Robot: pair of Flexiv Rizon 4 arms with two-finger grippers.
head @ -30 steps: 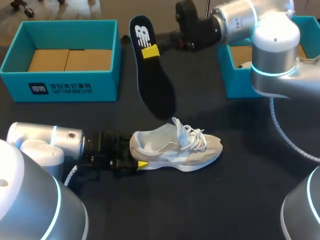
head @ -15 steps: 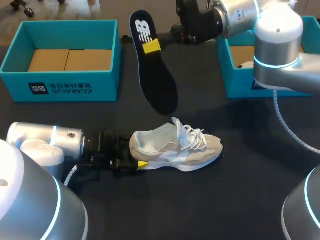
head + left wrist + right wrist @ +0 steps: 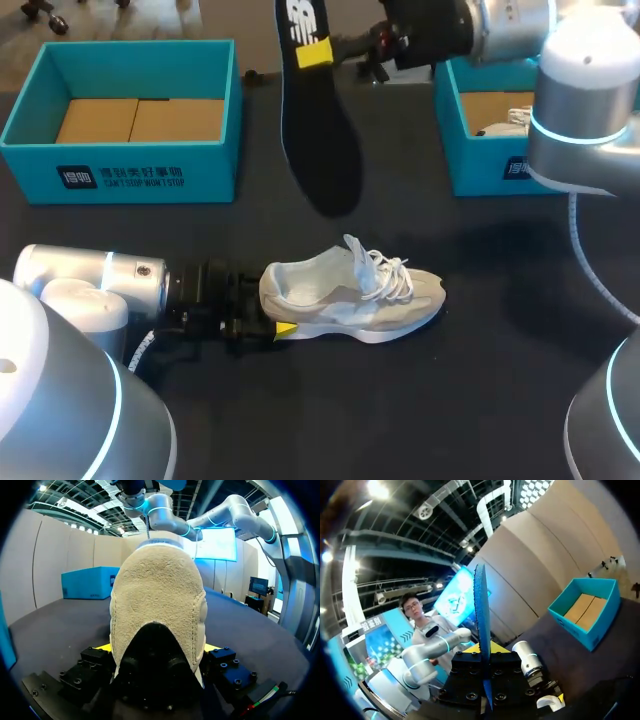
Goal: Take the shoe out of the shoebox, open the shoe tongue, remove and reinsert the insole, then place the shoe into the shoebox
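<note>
Pale shoe (image 3: pixel 345 295) upright on the dark bench (image 3: pixel 450 400), its heel clamped between the left fingers (image 3: pixel 285 328), right fingers (image 3: pixel 315 55) pinching the heel end of the black insole (image 3: pixel 320 150), toe end hanging below them, clear of the shoe

Insole (image 3: pixel 320 150) aloft in right tool (image 3: pixel 313 55) — shoe (image 3: pixel 345 292) below

The shoe (image 3: pixel 345 295) is set on the table (image 3: pixel 400 400). Its heel is clasped between the fingers of the left gripper (image 3: pixel 272 310), and its toe is pointed straight ahead of that gripper. The insole (image 3: pixel 320 140) is held off the table, edge-on between the fingers of the right gripper (image 3: pixel 313 52), and is stretched out ahead of it, apart from the shoe. The left box (image 3: pixel 140 175) is found ahead and to one side of the right gripper. The right box (image 3: pixel 480 160) is placed behind it, under its arm.
</note>
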